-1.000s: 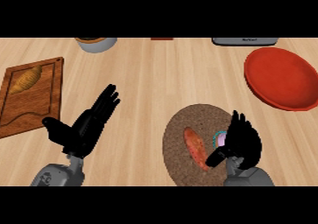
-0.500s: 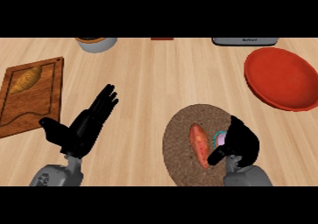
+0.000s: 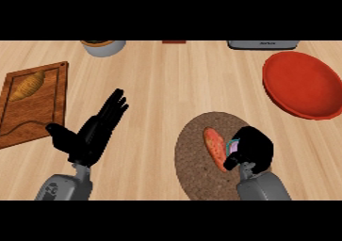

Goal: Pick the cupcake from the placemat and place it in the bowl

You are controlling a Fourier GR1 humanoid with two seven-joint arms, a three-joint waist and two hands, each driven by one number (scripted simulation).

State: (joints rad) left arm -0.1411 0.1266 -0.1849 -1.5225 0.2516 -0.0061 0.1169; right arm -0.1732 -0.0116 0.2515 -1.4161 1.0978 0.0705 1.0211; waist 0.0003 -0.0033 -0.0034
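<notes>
Since the right hand (image 3: 253, 148) is curled over the cupcake (image 3: 233, 146) on the placemat (image 3: 201, 169), only a sliver of teal and pink shows at the hand's left edge, and the fingers look closed round it. The cupcake sits in the placemat's right half, near the bench's (image 3: 173, 84) front edge, and it lies under the palm rather than ahead of it, so no further reach seems needed. Whether it rests on the mat or is already off it I cannot tell. Its long axis is hidden.

From the hand, the bowl (image 3: 302, 84) lies toward the bench's far right corner, well apart from the placemat, with bare bench between them. Nothing stands on that line, so the carry should be a lift, then a move away and to the right over the bowl's near rim.

Just left of the cupcake, an orange food piece (image 3: 215, 147) lies on the placemat, its length running roughly front to back; it is away from the path.

On the bench's left half, the left hand (image 3: 93, 132) rests open, fingers straight and pointing away, much farther from the cupcake. Beyond it, a board (image 3: 55, 94) along the left edge carries a bread (image 3: 26, 85). A pot (image 3: 103, 47) and a dark tray (image 3: 264, 45) sit at the far edge.
</notes>
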